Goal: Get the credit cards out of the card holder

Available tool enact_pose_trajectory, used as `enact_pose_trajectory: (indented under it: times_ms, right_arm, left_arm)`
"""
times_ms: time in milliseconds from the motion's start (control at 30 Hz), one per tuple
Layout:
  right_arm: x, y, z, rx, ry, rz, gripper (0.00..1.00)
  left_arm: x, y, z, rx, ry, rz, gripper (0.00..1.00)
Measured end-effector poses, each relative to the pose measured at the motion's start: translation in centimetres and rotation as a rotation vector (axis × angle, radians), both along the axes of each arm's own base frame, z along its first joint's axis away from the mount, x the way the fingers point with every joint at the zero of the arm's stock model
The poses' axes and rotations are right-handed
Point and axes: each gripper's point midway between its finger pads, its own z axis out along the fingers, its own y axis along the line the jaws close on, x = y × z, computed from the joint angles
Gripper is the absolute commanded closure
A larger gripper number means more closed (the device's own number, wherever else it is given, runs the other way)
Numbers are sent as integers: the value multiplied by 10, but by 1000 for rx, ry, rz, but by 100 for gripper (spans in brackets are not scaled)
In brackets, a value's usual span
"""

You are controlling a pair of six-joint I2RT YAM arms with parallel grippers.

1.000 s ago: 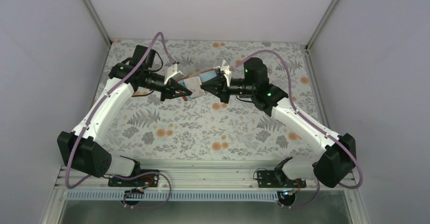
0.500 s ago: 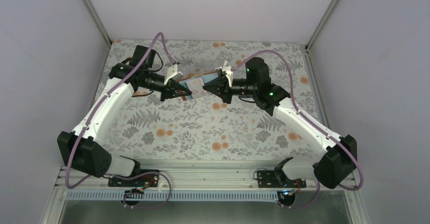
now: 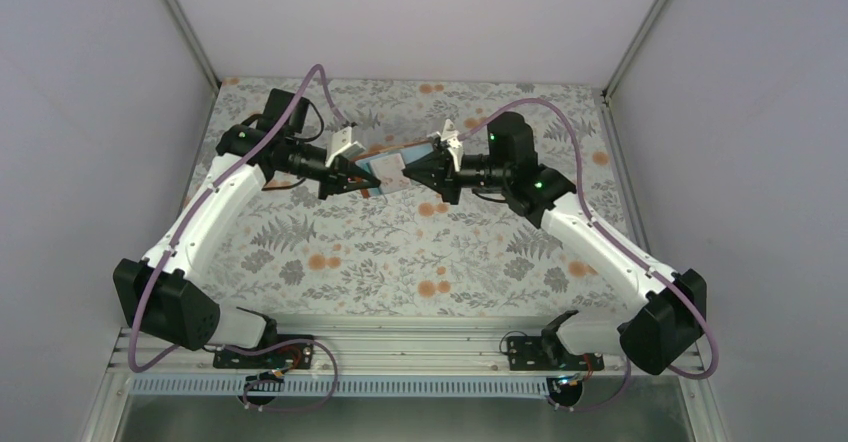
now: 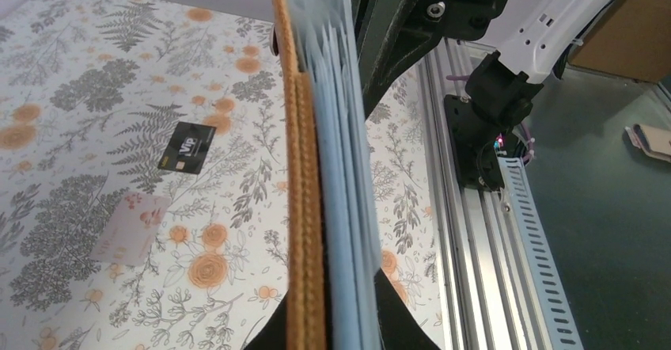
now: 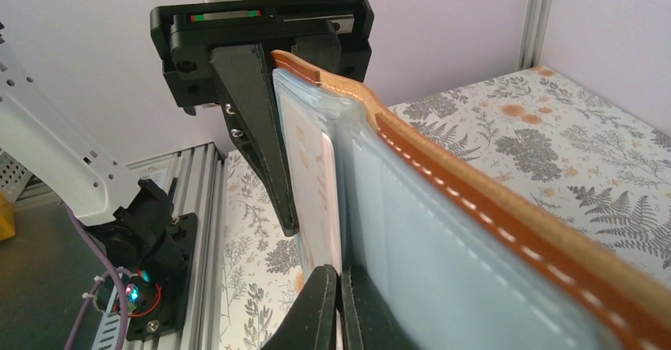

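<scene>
The card holder [image 3: 385, 162] is held up above the table between both arms, rust-brown outside, pale blue-grey inside [image 5: 443, 231]. My left gripper [image 4: 332, 334] is shut on its edge [image 4: 305, 168]; in the top view this gripper [image 3: 352, 177] is at the holder's left end. My right gripper [image 5: 339, 302] is shut on a thin pale card [image 5: 312, 160] standing in a pocket; its colour is unclear. In the top view the right gripper [image 3: 408, 170] meets the holder from the right. The pale pink card [image 4: 130, 227] and the black card [image 4: 187, 147] lie flat on the table.
The floral tablecloth [image 3: 400, 252] covers the table. The aluminium rail [image 4: 475, 231] and the right arm's base [image 4: 494, 120] run along the near edge. White walls enclose the back and sides.
My right arm has drawn back slightly to the right, still shut on the card. The left gripper and the holder have hardly moved.
</scene>
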Motion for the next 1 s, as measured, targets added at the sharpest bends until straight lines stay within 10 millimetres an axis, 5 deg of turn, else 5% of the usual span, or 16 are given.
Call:
enact_pose_trajectory:
  times_ms: [200, 400, 600, 767, 1000]
  right_arm:
    - [0, -2, -1, -7, -1, 4, 92]
    - [6, -8, -2, -18, 0, -17, 90]
    - [5, -8, 0, -14, -2, -7, 76]
    - [3, -5, 1, 1, 18, 13, 85]
    - [6, -1, -4, 9, 48, 22, 81]
  left_arm:
    - [0, 0, 0, 1, 1, -1, 85]
    - [-2, 1, -2, 7, 20, 2, 97]
    - [-3, 2, -3, 8, 22, 2, 98]
    - [-3, 2, -3, 8, 22, 2, 97]
    - [-2, 2, -4, 11, 24, 5, 98]
